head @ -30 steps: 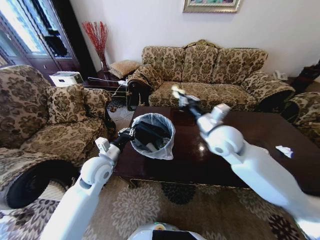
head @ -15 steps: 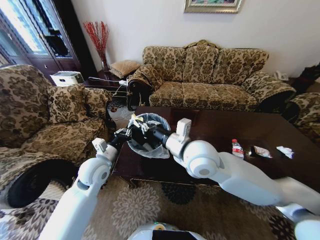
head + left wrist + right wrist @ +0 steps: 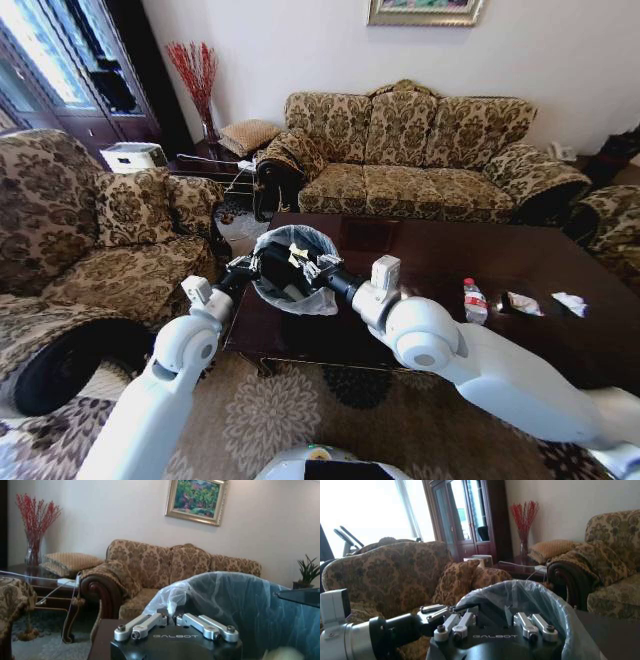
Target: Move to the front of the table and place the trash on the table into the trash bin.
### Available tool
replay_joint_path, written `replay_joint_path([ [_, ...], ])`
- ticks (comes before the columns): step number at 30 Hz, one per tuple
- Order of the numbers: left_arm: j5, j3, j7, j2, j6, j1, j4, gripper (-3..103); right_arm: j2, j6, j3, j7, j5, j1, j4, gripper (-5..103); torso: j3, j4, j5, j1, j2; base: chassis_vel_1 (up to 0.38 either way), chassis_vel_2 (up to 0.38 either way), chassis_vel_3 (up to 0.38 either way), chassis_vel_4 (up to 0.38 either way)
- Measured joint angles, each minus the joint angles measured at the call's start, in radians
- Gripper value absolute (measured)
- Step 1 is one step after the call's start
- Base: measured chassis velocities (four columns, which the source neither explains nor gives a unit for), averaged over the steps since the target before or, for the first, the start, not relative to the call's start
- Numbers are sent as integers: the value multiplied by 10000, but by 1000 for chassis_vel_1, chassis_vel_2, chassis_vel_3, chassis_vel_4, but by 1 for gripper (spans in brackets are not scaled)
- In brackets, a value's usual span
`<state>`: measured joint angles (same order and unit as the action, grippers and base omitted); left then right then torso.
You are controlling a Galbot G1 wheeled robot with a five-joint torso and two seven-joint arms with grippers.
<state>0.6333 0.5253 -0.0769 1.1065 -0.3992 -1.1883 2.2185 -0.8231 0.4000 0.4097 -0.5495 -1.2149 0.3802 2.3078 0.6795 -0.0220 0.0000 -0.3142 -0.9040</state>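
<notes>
Right claw [image 3: 305, 268] hangs open over the bin [image 3: 318, 300], the left claw [image 3: 243, 266] grips its rim; bottle [image 3: 474, 300], wrapper [image 3: 522, 303] and tissue [image 3: 570, 301] remain on the table [image 3: 560, 345].

The tabletop [image 3: 540, 255] is glossy dark wood that mirrors the light. The trash bin [image 3: 296, 270] wears a thin translucent plastic liner, crinkled at the rim. Both arms are smooth white plastic; the left hand [image 3: 175, 624] shows brushed metal links on matt black housing. The sofa [image 3: 420, 150] is patterned woven cloth.

light: daylight pouring from window [image 3: 365, 513], blowing out | table [image 3: 560, 340] glaring | head view bending at edges
</notes>
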Motion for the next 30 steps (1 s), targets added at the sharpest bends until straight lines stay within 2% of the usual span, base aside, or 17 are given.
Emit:
replay_joint_path([
  [3, -2, 11, 1, -26, 0, -38, 55, 3, 0, -31, -52, 12, 0, -42, -39, 48, 1, 0, 0, -1, 0, 0, 0, 0, 0],
  [4, -2, 11, 1, -26, 0, -38, 55, 3, 0, -31, -52, 12, 0, -42, -39, 48, 1, 0, 0, -1, 0, 0, 0, 0, 0],
  [6, 5, 38, 2, -115, 1, -38, 75, 3, 5, -67, -98, 59, 0, -69, -69, 60, 0, 1, 0, -1, 0, 0, 0, 0, 0],
  [8, 13, 44, 1, -153, 2, -37, 82, 3, 4, -82, -116, 69, 0, -70, -72, 60, 0, 0, 1, -1, 0, 0, 0, 0, 0],
  [11, 34, 46, 1, -191, 2, -34, 92, 3, 0, -189, -163, 136, 70, -59, -62, 76, 0, 1, 0, 0, 0, 0, 0, 0, 0],
  [12, 34, 46, 1, -191, 2, -34, 92, 3, 0, -189, -163, 136, 70, -59, -62, 76, 0, 1, 0, 0, 0, 0, 0, 0, 0],
  [14, 35, 43, 1, -195, 2, -45, 106, 3, 10, -325, -438, 388, 251, -48, -50, 86, 1, 0, 0, -1, 0, 0, 0, 0, 0],
  [15, 35, 41, 1, -200, 2, -46, 107, 3, 13, -330, -500, 418, 262, -48, -50, 86, 0, 0, 0, -1, 0, 0, 0, 0, 0],
  [16, 37, 37, 5, -249, 3, -48, 108, 3, 29, -349, -928, 575, 279, -74, -70, 96, 0, 2, 1, -1, 0, 0, 0, 0, 0],
  [17, 37, 37, 5, -249, 3, -48, 108, 3, 29, -349, -928, 575, 279, -74, -70, 96, 0, 2, 1, -1, 0, 0, 0, 0, 0],
  [19, 48, 37, 9, -344, 7, -45, 109, 3, 164, -358, -1686, 696, 224, -124, -164, 99, 0, -1, 1, 0, 0, 0, 0, 0, 0],
  [23, 58, 60, 10, -422, 29, -41, 103, 3, 790, -409, -2648, 652, 92, 86, -148, 100, 1, 0, 0, -1, 0, 0, 0, 0, 0],
  [25, 58, 85, 14, -426, 89, -49, 66, 3, 1248, -426, -3027, 325, 105, 525, -63, 100, 0, 6, 1, -1, 0, 0, 0, 0, 0],
  [26, 58, 85, 14, -426, 89, -49, 66, 3, 1248, -426, -3027, 325, 105, 525, -63, 100, 0, 6, 1, -1, 0, 0, 0, 0, 0],
  [28, 58, 215, 14, -369, 141, -182, 151, 3, 1400, -378, -3628, -356, 412, 1435, -75, 100, 1, 1, 6, 0, 0, 0, 0, 0, 0],
  [29, 64, 230, 9, -361, 149, -196, 192, 3, 1369, -273, -4192, -442, 747, 2067, -118, 100, 0, -3, 1, 0, 0, 0, 0, 0, 0],
  [30, 64, 230, 9, -361, 149, -196, 192, 3, 1369, -273, -4192, -442, 747, 2067, -118, 100, 0, -3, 1, 0, 0, 0, 0, 0, 0],
])
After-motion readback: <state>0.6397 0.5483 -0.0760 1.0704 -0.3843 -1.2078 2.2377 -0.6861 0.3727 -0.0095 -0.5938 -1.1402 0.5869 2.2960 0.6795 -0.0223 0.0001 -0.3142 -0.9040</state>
